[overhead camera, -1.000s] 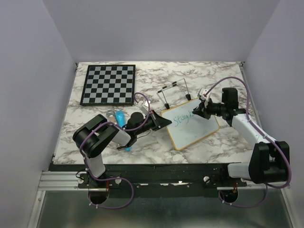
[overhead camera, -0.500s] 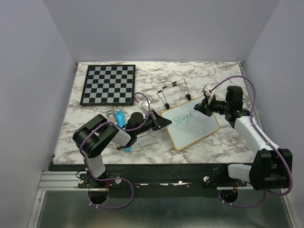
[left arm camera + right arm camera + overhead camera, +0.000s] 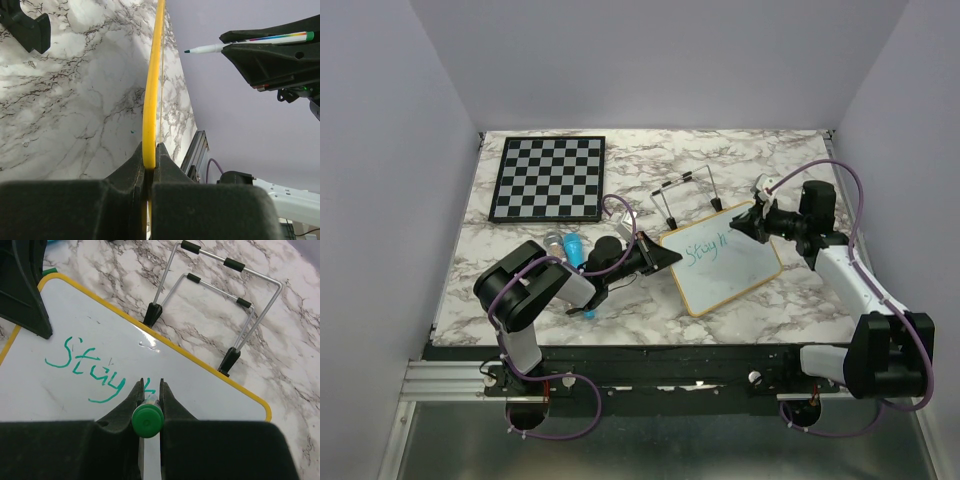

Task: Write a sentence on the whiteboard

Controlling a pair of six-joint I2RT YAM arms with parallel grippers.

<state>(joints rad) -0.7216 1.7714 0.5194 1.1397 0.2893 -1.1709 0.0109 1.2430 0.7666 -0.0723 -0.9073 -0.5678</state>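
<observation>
The whiteboard (image 3: 735, 270) lies slanted on the marble table, white with a thin yellow frame (image 3: 151, 100). The sentence (image 3: 703, 248) is green handwriting that reads "Stay" (image 3: 85, 365), followed by an "h". My left gripper (image 3: 665, 258) is shut on the board's left edge (image 3: 149, 155). My right gripper (image 3: 752, 222) is shut on a green marker (image 3: 147, 421) over the board's far right part (image 3: 149, 387). In the left wrist view the marker (image 3: 240, 44) has its tip a short way off the board.
A bent wire stand (image 3: 685, 195) sits just behind the whiteboard (image 3: 215, 305). A black-and-white chessboard (image 3: 548, 178) lies at the back left. A blue object (image 3: 574, 250) and a grey one (image 3: 553, 241) lie beside my left arm.
My right gripper has lifted a little with the marker. The left gripper and the board have not moved.
</observation>
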